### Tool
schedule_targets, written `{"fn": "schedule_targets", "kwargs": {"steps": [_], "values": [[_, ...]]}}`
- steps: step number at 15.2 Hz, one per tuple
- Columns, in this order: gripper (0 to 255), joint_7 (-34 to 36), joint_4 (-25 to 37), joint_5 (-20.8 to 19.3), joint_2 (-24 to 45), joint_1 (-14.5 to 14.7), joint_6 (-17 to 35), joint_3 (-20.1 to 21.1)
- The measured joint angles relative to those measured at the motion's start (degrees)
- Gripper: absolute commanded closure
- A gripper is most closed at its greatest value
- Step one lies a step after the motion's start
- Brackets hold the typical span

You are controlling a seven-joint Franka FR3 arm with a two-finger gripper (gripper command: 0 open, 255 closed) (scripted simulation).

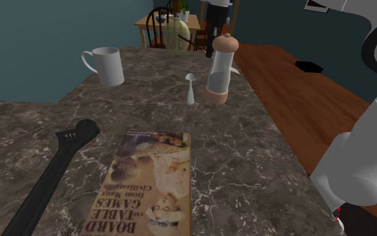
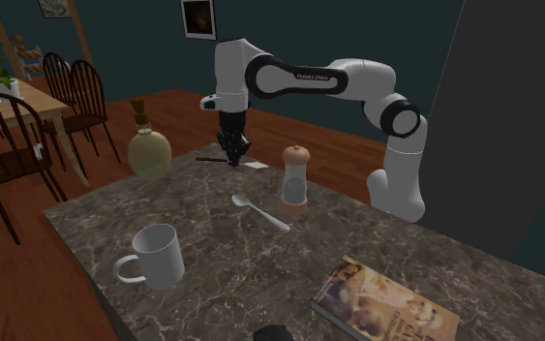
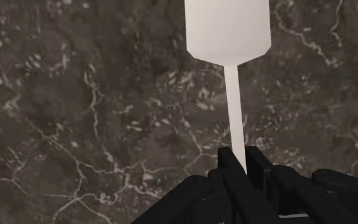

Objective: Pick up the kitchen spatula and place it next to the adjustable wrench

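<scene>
As I watch the wrist view, the gripper [image 3: 241, 159] pinches a white spatula [image 3: 228, 28] by its thin handle over the dark marbled bench [image 3: 75, 127]; the black wrench [image 1: 53, 171] lies beside a book [image 1: 150, 191].

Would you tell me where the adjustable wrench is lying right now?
In the shoulder view the black adjustable wrench lies at the lower left of the marble counter, just left of the book, its head toward the white mug.
</scene>
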Motion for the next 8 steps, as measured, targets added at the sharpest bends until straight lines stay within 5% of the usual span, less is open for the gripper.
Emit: {"fn": "schedule_targets", "kwargs": {"steps": [6,8], "values": [[255,0.00,7.33,0.33,2.30,-0.18,-5.06,-0.13],[255,1.43,4.75,-0.03,0.20,0.66,-4.51,0.56]]}}
